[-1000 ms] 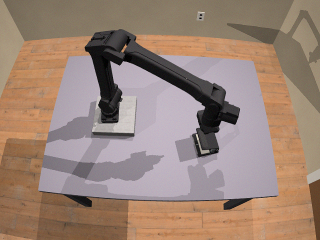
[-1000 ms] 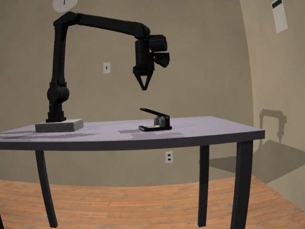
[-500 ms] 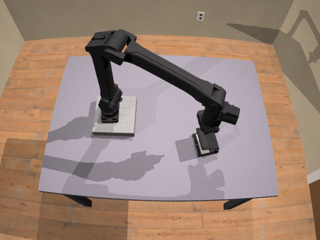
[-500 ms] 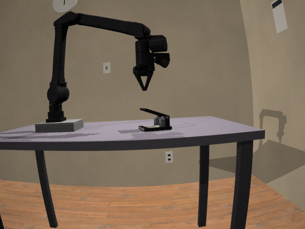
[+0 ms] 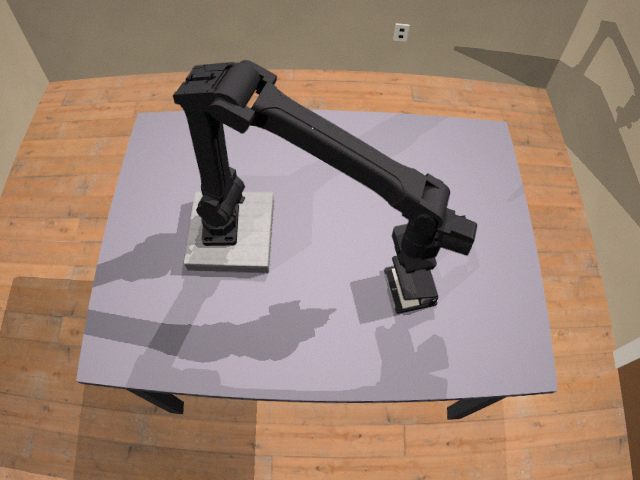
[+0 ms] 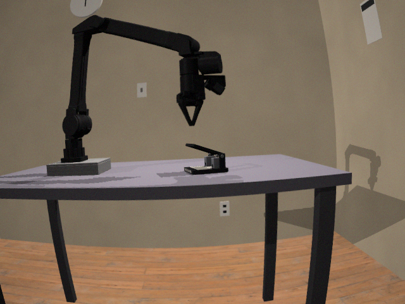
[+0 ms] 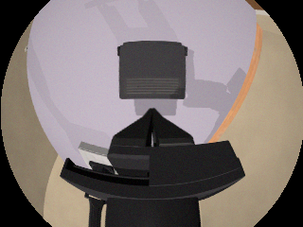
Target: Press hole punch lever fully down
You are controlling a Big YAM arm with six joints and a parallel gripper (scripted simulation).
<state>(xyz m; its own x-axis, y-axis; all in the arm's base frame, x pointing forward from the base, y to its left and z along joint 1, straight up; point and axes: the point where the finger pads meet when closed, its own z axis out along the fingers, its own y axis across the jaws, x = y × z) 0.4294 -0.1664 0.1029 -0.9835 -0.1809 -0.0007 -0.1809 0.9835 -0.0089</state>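
A black hole punch [image 6: 206,162] stands on the lilac table, right of the middle. Its lever [image 6: 202,149] is raised at a slant, free end pointing left in the exterior view. White paper [image 6: 199,168] lies in its slot on the base. In the top view the punch [image 5: 412,290] is partly hidden under the wrist. In the wrist view the lever [image 7: 153,70] shows as a dark rectangle above the fingertips. My gripper [image 6: 190,123] is shut and empty, pointing straight down, well above the lever's free end; its closed fingers also show in the wrist view [image 7: 151,113].
The arm's base stands on a grey block [image 5: 230,232] at the table's left middle. The table's right edge [image 5: 532,242] is some way beyond the punch.
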